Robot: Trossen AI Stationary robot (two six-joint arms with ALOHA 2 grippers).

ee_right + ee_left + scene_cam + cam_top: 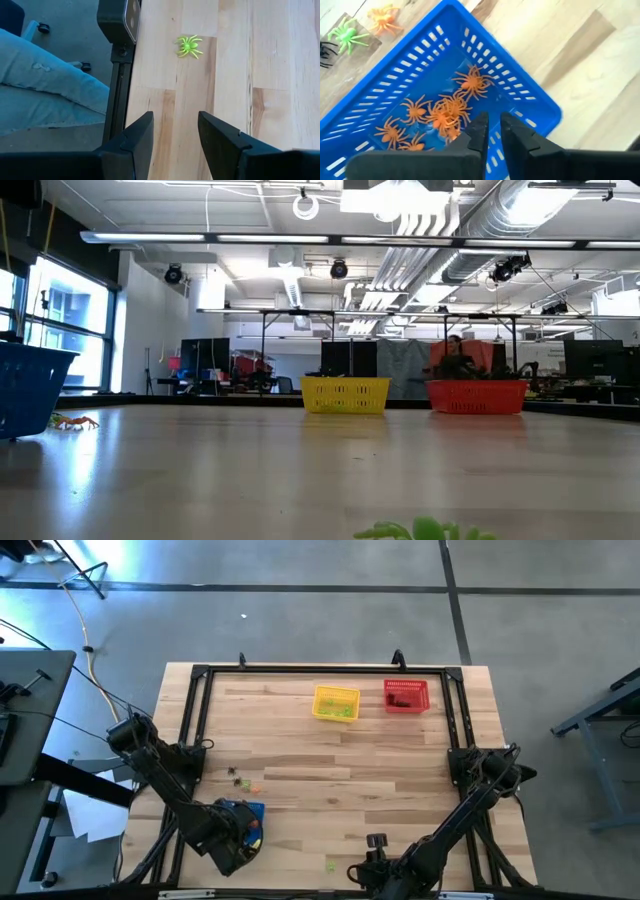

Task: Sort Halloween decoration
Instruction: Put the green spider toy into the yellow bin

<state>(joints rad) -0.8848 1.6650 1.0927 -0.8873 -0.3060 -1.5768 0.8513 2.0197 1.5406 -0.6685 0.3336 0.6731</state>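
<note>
Left wrist view is showing the left gripper (pixel 491 131) hanging over the blue basket (pixel 530 95), fingers slightly apart and empty above orange spiders (pixel 445 112). Right gripper (pixel 175 137), fingers apart, is facing a green spider (pixel 188 46), probably next for picking.

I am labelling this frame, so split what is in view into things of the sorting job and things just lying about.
Job:
- orange spiders in the blue basket
- green spider near the right gripper
- loose spiders
- yellow basket
- red basket
- left gripper

Lying about:
- cable
- papers
</note>
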